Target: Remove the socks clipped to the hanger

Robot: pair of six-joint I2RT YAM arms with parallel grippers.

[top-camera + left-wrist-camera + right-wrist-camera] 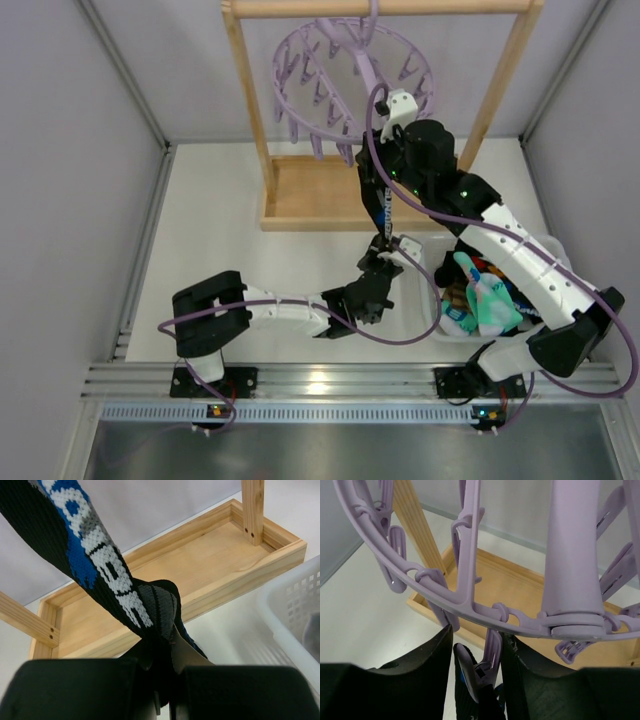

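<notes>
left gripper (167, 680) – we pinch the sock (100, 570) by its end so it hangs taut | right gripper (475, 645) – fingers spread astride its peg (492, 647) on the hanger (520, 622), ready to squeeze it open

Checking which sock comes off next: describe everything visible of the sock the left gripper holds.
The sock is knitted, black with blue, white and grey patterning. It stretches taut, steeply upward, from the left gripper, shut on its bunched lower end, to a lavender clip peg on the hanger, which pinches its top. The right gripper has its open fingers on either side of that peg. Nothing else visibly touches the sock.
</notes>
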